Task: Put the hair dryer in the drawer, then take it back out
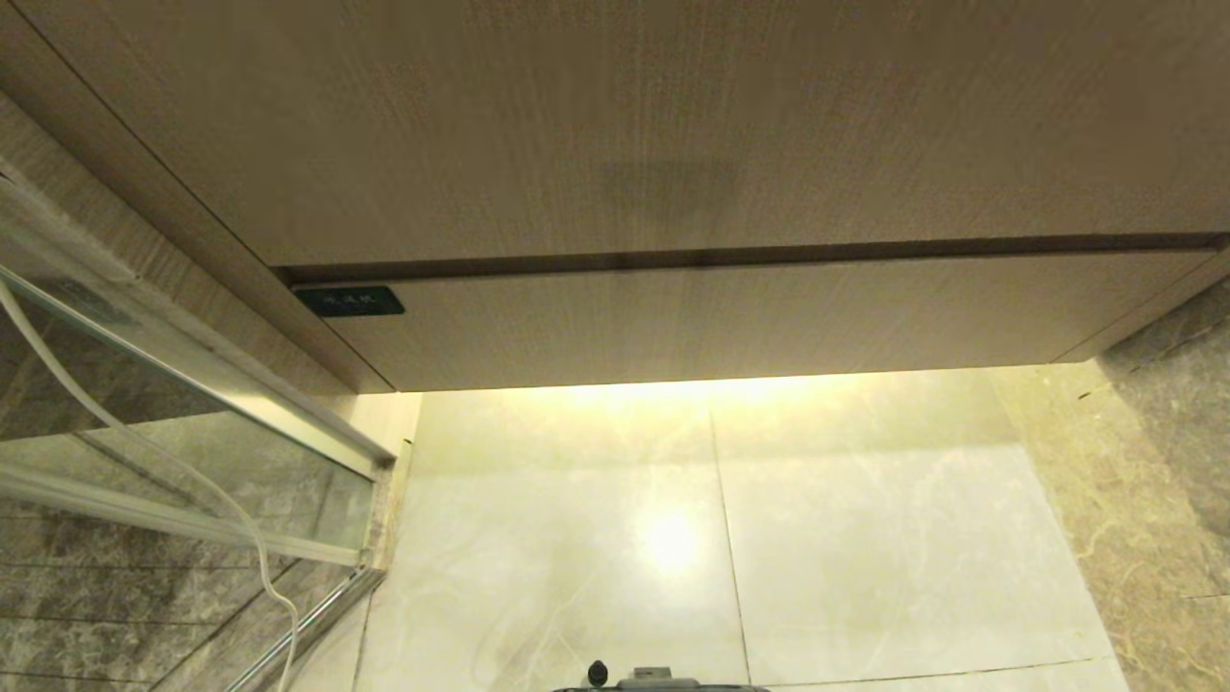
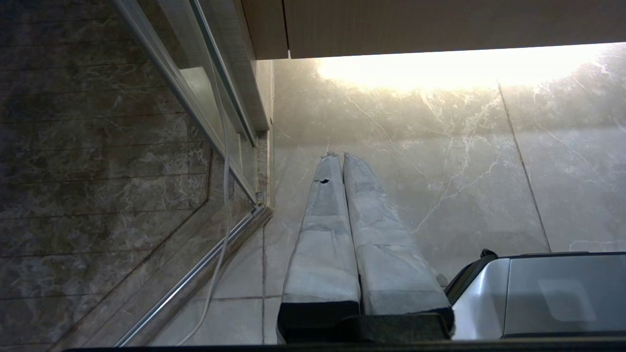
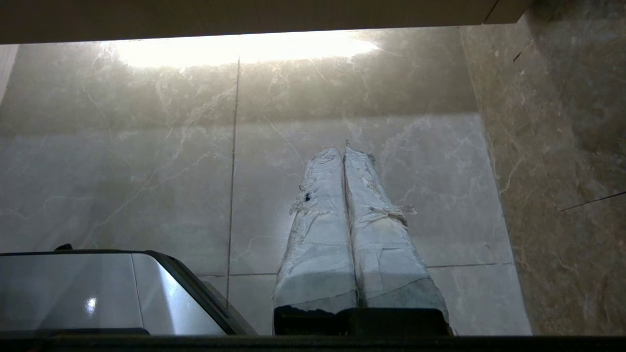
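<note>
Two grippers hang low over the pale marble floor (image 1: 865, 538) in front of us, the left gripper (image 2: 341, 157) near the glass shower door (image 1: 192, 423) and the right gripper (image 3: 344, 150) near the dark stone wall (image 3: 577, 122), each with its taped fingers pressed together and gripping nothing. We see the drawer (image 1: 730, 322) pushed in flush under the taller wood panel (image 1: 615, 125), its small dark label (image 1: 349, 301) at the left end of its front; the hair dryer is in none of our views, so we cannot tell where it lies
</note>
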